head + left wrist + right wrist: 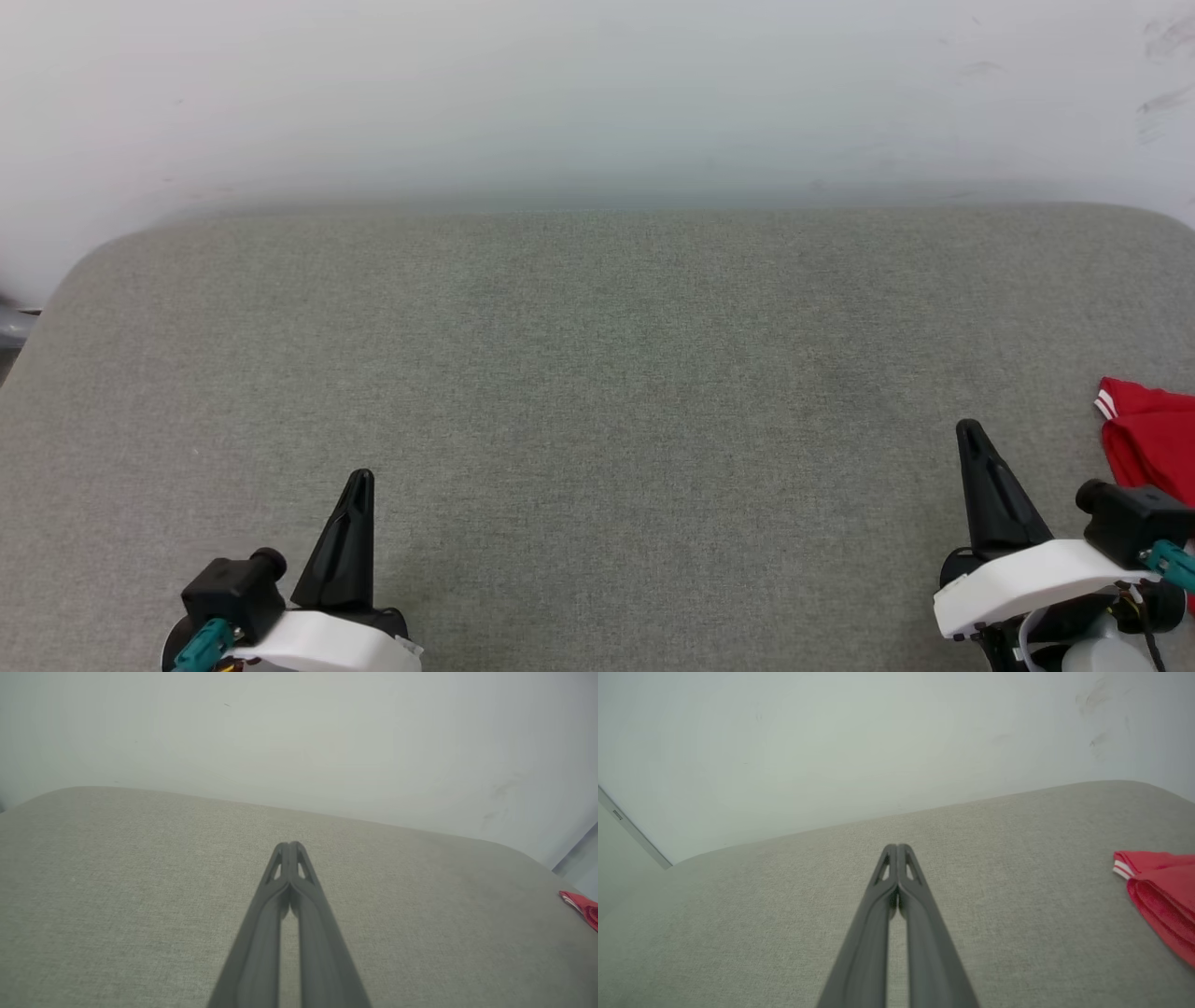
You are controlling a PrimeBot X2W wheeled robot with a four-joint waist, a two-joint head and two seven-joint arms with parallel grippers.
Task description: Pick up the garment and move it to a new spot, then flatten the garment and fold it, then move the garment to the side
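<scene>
The garment (1150, 439) is a red cloth with a white-striped edge, lying folded at the far right of the grey cushion, partly cut off by the head view's edge. It also appears at the right edge as the garment (1160, 891) and as a small red corner of the garment (584, 905). My right gripper (971, 431) stands shut just left of it, apart from it, holding nothing; its tips (897, 848) are pressed together. My left gripper (360, 480) is shut at the lower left, far from the cloth, tips (289, 845) touching.
A broad grey fabric surface (597, 373) spreads across the scene with rounded far corners. A pale wall (597, 93) rises right behind its far edge. A dark object (14, 322) shows past the left corner.
</scene>
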